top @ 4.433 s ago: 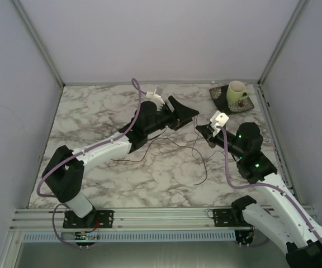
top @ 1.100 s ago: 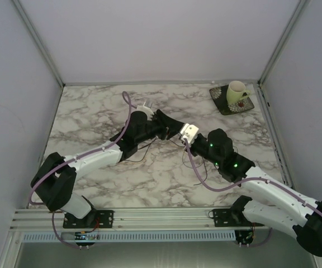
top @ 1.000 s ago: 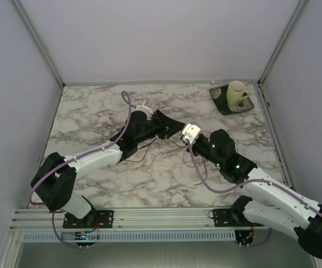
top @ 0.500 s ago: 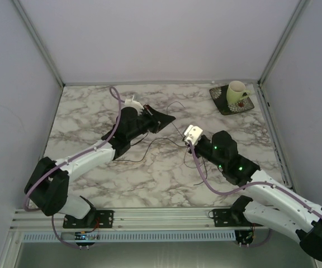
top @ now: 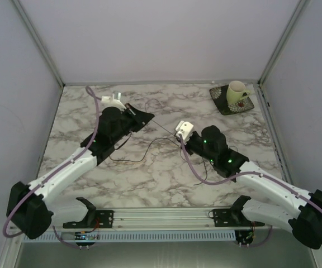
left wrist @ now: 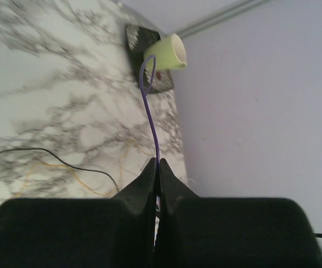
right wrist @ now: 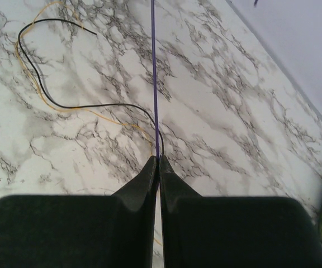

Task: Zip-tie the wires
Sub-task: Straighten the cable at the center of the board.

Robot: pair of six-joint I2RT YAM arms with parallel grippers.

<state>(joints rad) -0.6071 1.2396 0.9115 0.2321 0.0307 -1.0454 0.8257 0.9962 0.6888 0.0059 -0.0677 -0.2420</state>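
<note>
My left gripper (top: 148, 118) (left wrist: 157, 162) is shut on a thin purple strand (left wrist: 151, 120) that rises from its tips and ends in a small loop. My right gripper (top: 178, 138) (right wrist: 157, 158) is shut on a purple strand (right wrist: 153, 67) too; it runs taut and straight away from the tips. The wires (top: 144, 147) lie in loose curls on the marble between the arms. In the right wrist view a black wire (right wrist: 94, 106) runs up to the fingertips beside the purple strand, with a yellow wire (right wrist: 116, 120) under it. Whether the black wire is pinched I cannot tell.
A pale green cup (top: 237, 91) (left wrist: 166, 53) stands on a dark saucer (top: 228, 105) at the back right corner. Grey walls close the marble table (top: 94, 106) on three sides. A metal rail (top: 161, 215) runs along the near edge.
My left arm has swung back to the left, carrying its gripper away from the right one. The right gripper has shifted slightly left. The wires on the table have been dragged a little.
</note>
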